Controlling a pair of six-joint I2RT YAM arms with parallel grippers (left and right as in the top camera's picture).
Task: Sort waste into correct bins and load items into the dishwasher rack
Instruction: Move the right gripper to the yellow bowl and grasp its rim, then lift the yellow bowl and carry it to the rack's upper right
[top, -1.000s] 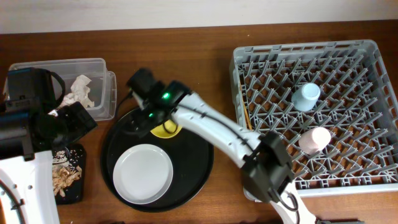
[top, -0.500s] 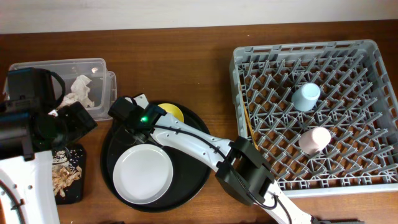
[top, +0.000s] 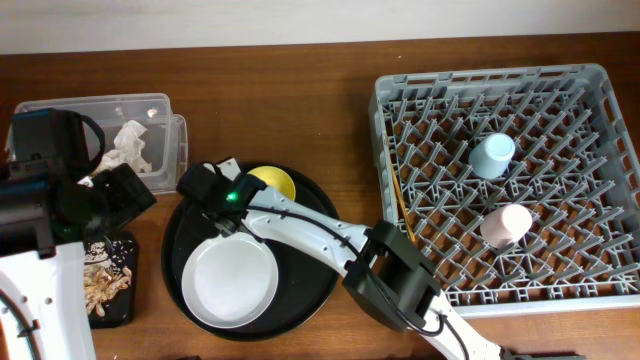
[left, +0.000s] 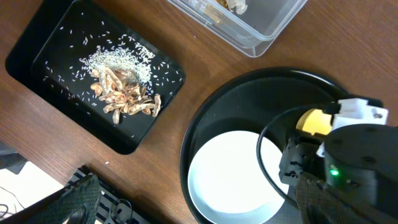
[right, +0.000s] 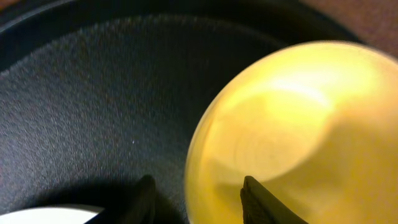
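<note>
The yellow bowl (top: 272, 181) (right: 292, 124) stands at the back of the round black tray (top: 310, 260). My right gripper (top: 248, 186) (right: 198, 182) is open astride its left rim, one finger inside and one outside, with a gap still showing at the outer finger. The pale grey plate (top: 230, 278) (left: 236, 171) lies on the tray in front. My left gripper (top: 125, 192) (left: 199, 205) hangs wide open and holds nothing. The rack (top: 600, 100) holds a blue cup (top: 493, 153), a pink cup (top: 505, 224) and chopsticks (top: 399, 195).
The clear tub (top: 100, 105) at the back left holds a crumpled napkin (top: 128, 147). The small black tray (top: 122, 300) (left: 37, 43) at the front left carries brown scraps and rice (left: 121, 93). My right arm stretches across the round tray.
My right gripper came down from above the round tray to the yellow bowl's left rim, and its jaws narrowed round the rim. The left arm has not moved.
</note>
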